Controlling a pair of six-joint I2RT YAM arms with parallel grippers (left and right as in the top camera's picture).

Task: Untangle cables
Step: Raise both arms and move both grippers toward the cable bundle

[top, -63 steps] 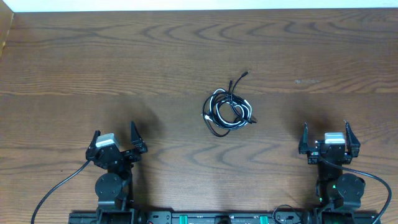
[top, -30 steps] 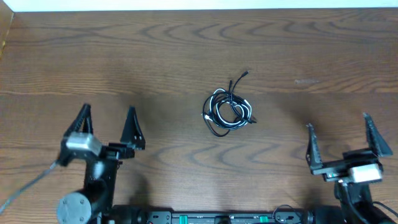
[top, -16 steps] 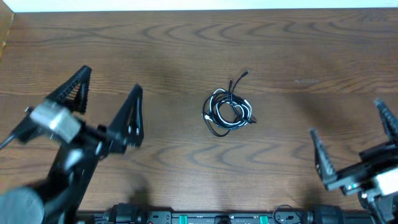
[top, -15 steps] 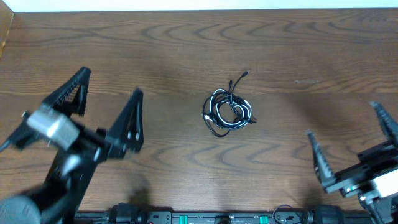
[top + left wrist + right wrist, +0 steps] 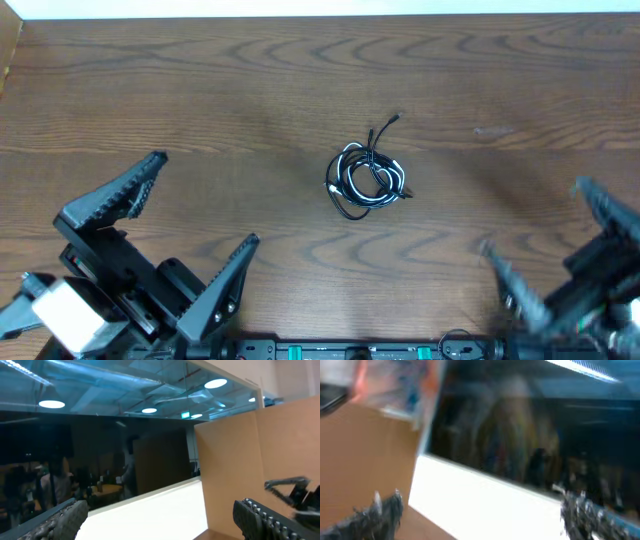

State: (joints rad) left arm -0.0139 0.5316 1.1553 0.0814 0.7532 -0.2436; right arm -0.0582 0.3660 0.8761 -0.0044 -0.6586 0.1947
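- Near the middle of the bench [image 5: 300,70], a touch toward 3 o'clock from dead centre, the cables [image 5: 368,180] lie in one small knotted coil, with nothing touching them.
- Black loops make up most of the coil, and a white cord [image 5: 350,163] is wound through them. One black plug end [image 5: 396,119] strays out toward 1 o'clock.
- At 8 o'clock in the overhead view, the left tool [image 5: 206,198] looms large and close to the camera. Its two ridged fingers are spread very wide and point toward 1 o'clock, and nothing is between them.
- At 4 o'clock, the right tool [image 5: 533,218] is blurred (its outline is soft). Its fingers are likewise far apart and hold nothing, and they point toward 10 o'clock.
- Both tools are well apart from the coil, one on either side of it.
- From the left wrist, the left tool [image 5: 160,505] shows only as two fingertips at the bottom corners, with a broad gap between them. The camera looks level across the room at dark glass, ceiling lights [image 5: 52,404] and a brown panel [image 5: 235,470], not at the bench.
- From the right wrist, the right tool [image 5: 482,497] appears the same way, with tips low at either side and splayed wide. The room beyond is smeared, so little of it can be made out.
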